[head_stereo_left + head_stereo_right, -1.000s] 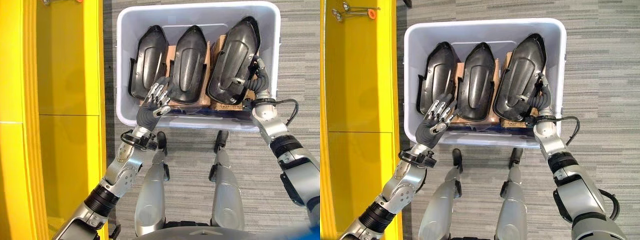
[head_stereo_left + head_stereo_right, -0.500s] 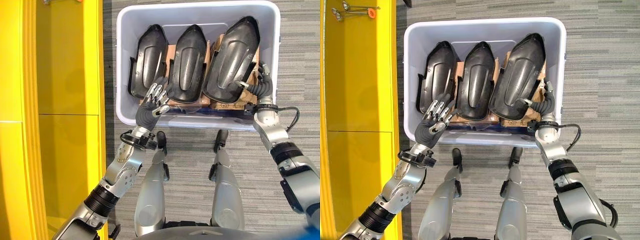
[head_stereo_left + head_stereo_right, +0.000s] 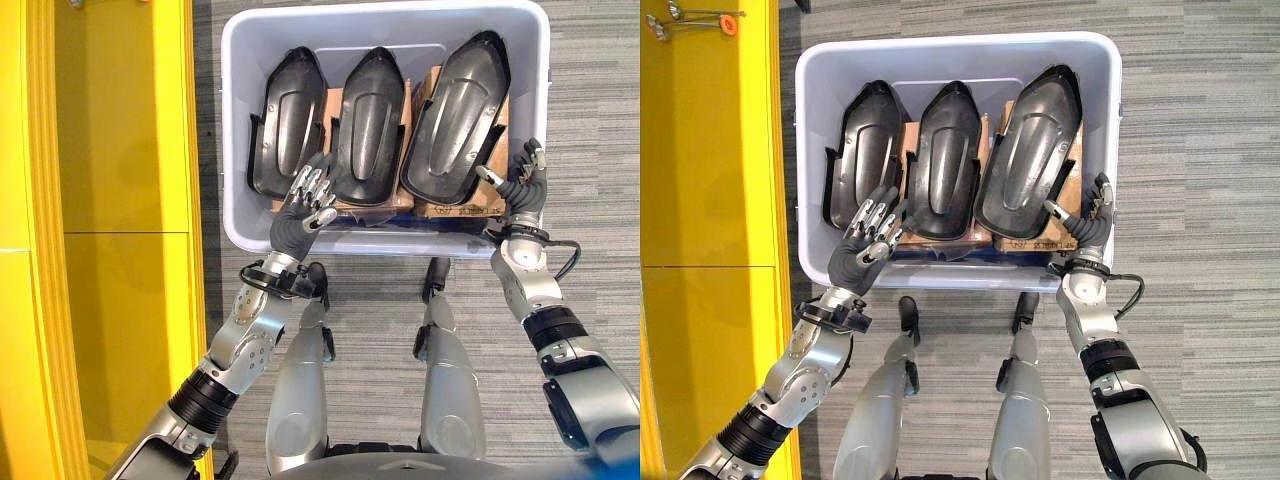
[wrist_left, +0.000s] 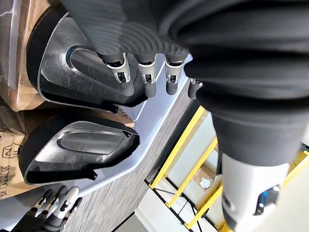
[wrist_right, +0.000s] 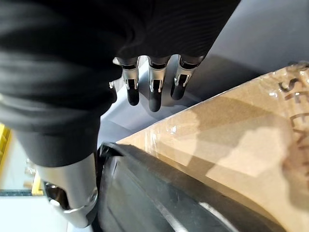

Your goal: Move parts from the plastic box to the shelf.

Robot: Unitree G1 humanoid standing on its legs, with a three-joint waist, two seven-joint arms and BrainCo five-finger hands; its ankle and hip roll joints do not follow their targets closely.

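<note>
Three black moulded parts stand side by side in the pale plastic box point(image 3: 380, 243): a left part point(image 3: 285, 120), a middle part point(image 3: 368, 125) and a larger right part point(image 3: 455, 110), all resting on cardboard cartons point(image 3: 450, 208). My left hand point(image 3: 300, 208) hovers open over the box's near wall, its fingertips at the lower ends of the left and middle parts point(image 4: 72, 77). Open too, my right hand point(image 3: 520, 188) is in the box's near right corner, its thumb beside the right part's lower edge point(image 5: 159, 203) and its fingers point(image 5: 153, 92) at the box's right wall, holding nothing.
The yellow shelf point(image 3: 120, 200) runs down the left side, close to the box's left wall. Grey striped carpet point(image 3: 590, 130) surrounds the box. A few small tools point(image 3: 700, 20) lie on the shelf's far end.
My right hand has drawn back from the right part's edge toward the box's near right corner. The right part still leans the same way. The view has shifted a little; the left hand holds still.
</note>
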